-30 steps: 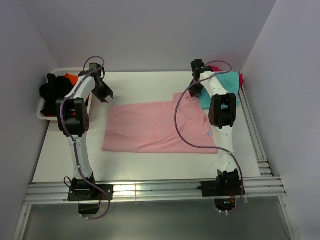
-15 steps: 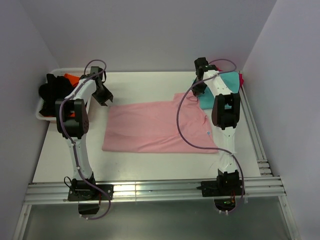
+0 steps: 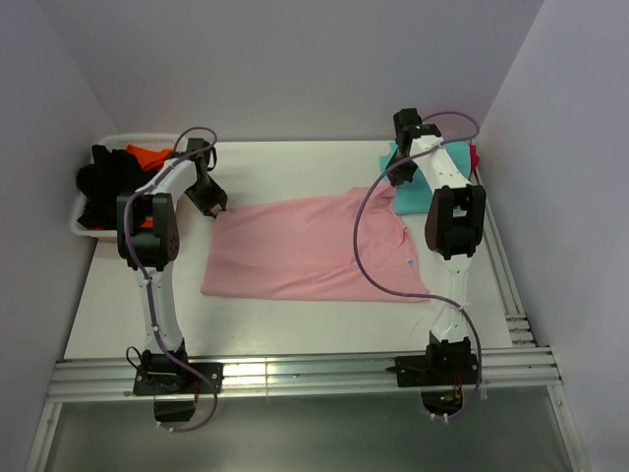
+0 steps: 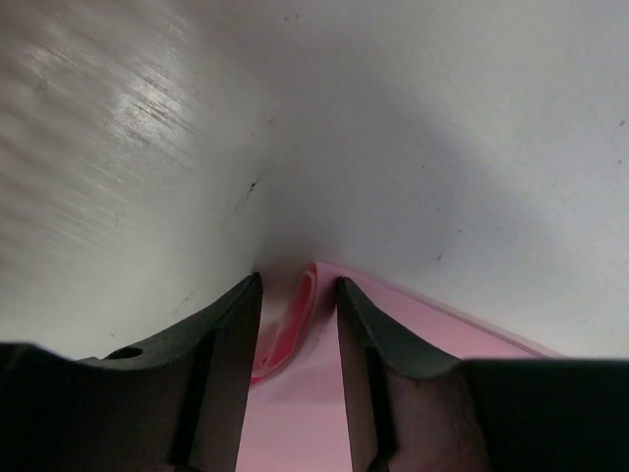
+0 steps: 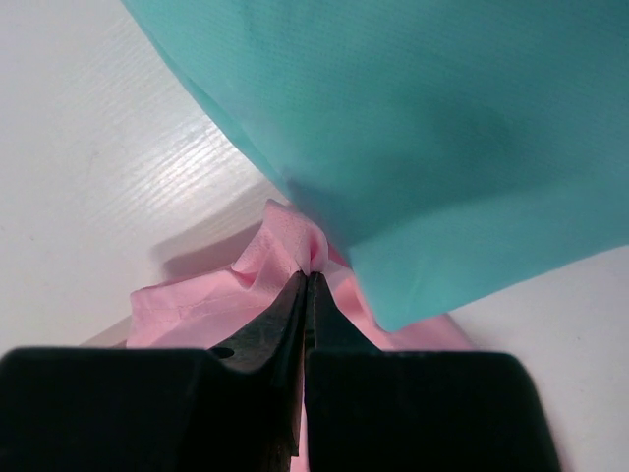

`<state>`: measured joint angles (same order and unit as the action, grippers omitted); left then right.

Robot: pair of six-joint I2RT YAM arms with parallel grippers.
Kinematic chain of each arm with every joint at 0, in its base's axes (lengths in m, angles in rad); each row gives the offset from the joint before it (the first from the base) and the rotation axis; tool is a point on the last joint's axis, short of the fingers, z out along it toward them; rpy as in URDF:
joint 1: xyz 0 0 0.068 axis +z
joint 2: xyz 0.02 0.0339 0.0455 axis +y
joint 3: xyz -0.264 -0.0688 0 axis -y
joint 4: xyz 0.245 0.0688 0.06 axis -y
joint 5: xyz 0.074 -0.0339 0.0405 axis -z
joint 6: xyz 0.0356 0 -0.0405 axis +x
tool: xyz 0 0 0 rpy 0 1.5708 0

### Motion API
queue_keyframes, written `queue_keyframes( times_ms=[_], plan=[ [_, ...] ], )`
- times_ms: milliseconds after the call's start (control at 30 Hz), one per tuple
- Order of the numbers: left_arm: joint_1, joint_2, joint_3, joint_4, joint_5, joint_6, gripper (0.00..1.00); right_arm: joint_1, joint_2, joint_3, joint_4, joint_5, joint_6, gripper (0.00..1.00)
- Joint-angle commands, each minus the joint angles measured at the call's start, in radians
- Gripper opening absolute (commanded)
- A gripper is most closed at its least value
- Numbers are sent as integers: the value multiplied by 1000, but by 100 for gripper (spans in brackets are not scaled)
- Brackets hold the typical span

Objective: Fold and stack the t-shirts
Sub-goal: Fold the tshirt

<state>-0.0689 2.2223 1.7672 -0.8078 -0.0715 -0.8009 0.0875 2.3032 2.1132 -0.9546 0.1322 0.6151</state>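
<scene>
A light pink t-shirt (image 3: pixel 305 251) lies spread flat in the middle of the table. My left gripper (image 3: pixel 216 205) is at its far left corner, open, with a folded pink edge (image 4: pixel 295 324) between the fingers (image 4: pixel 231 334). My right gripper (image 3: pixel 393 177) is shut on a pinched bit of the pink shirt (image 5: pixel 285 241) at its far right corner. It sits right against the folded teal shirt (image 5: pixel 442 128), which also shows in the top view (image 3: pixel 405 201). A magenta shirt (image 3: pixel 474 155) peeks out behind the right arm. Black (image 3: pixel 98 182) and orange (image 3: pixel 145 154) shirts lie in the basket.
A white plastic basket (image 3: pixel 83 226) stands at the far left edge of the table. Walls close in on the back, left and right. Metal rails (image 3: pixel 295 379) run along the near edge by the arm bases.
My left gripper has come down and slightly toward me onto the pink shirt's far left corner. My right gripper has moved up and slightly right, lifting the shirt's far right corner toward the teal shirt.
</scene>
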Motion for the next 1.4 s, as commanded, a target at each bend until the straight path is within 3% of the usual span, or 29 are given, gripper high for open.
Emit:
queue_keyframes(
  times_ms=[0,233,533,967,1367],
  plan=[
    [7,28,-35,-36,-39,-30,43,-18,-77,-31,2,35,-17,0],
    [3,46,-20,-27,-44,-44,34,-23,-93,-45,-9,23,-23,0],
    [-6,56,93,-37,-45,-44,0,-6,-125,-78,-1,7,-28,0],
    [-11,-27,109,-50,-56,-23,0,-5,-156,-15,-9,-28,-15,0],
    [-11,-216,-12,-14,-88,-26,0,3,-355,-200,54,-95,-18,0]
  ],
)
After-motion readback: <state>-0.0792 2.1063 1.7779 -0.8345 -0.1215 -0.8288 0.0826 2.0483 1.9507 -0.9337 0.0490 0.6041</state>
